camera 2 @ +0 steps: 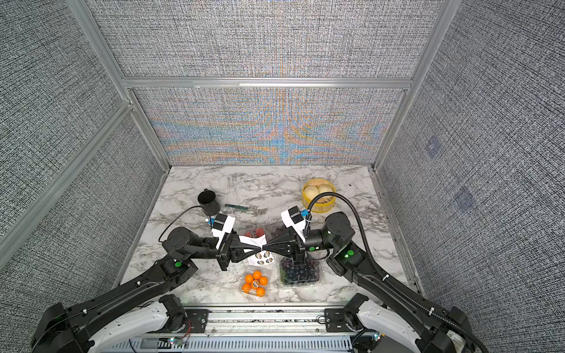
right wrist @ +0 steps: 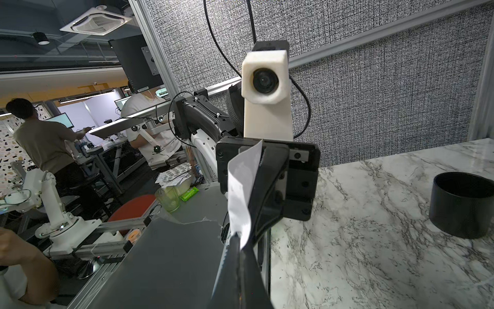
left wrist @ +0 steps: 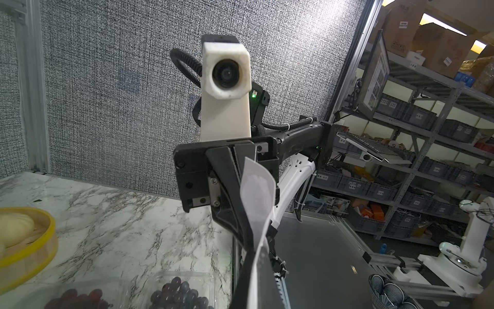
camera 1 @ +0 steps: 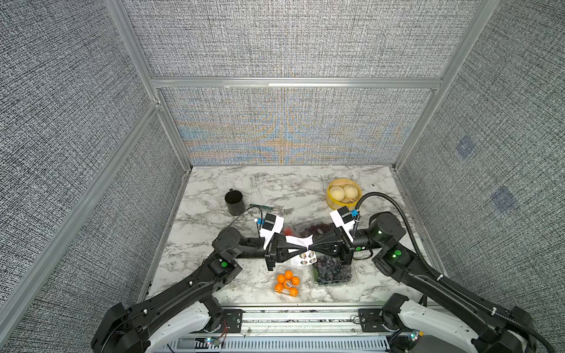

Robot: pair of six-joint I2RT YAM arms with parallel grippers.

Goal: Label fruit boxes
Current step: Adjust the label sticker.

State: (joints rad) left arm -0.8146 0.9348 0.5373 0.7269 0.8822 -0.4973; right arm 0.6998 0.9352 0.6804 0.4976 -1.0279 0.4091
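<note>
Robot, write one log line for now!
left gripper: shut on sticker sheet | right gripper: shut on sticker sheet | tips: facing each other

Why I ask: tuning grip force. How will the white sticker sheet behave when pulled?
Probably floppy: the sticker sheet curls and twists where the left gripper and right gripper pinch it. Likely light and easily creased: it looks paper-thin.

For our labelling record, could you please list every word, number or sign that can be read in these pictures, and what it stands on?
No text can be read anywhere in these views.
Round prints on the sticker sheet: too small to read.
White labels on the cartons: blurred.
Label marks on the grey bins: too small.
Oval prints on the loose sheets: blurred.
</note>
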